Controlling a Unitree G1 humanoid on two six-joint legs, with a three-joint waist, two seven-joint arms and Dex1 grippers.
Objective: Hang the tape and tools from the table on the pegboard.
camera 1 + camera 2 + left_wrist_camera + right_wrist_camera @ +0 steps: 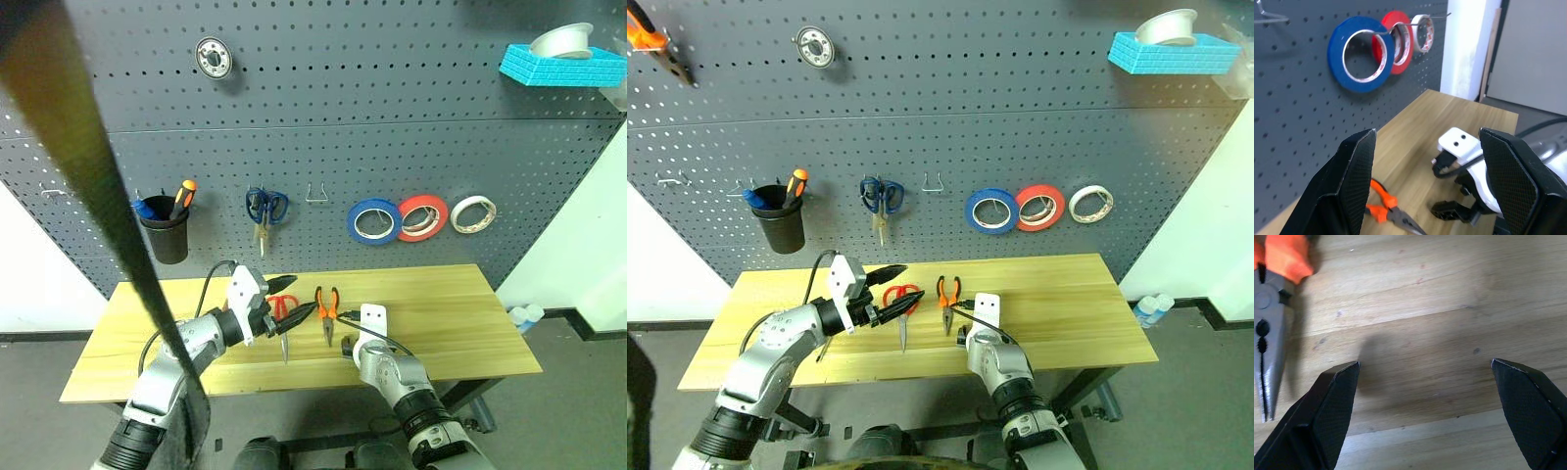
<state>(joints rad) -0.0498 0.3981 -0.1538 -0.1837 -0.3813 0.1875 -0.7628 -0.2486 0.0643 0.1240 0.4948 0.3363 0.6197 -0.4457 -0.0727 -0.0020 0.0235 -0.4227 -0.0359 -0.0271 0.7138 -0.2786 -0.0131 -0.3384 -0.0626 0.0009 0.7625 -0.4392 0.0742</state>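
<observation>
- Red-handled scissors (901, 302) lie on the table (1058, 304), at nine o'clock of the pliers (947, 299).
- Left gripper (899, 286) hovers above them, fingers parted, empty; lower squarely.
- Right gripper (1425, 396): wide open, empty.

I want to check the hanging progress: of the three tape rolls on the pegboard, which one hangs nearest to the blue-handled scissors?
The blue tape roll; the red-orange roll and the white roll hang farther from the blue-handled scissors.

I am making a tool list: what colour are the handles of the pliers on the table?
The pliers have orange handles with black trim, clearest in the left wrist view.
</observation>
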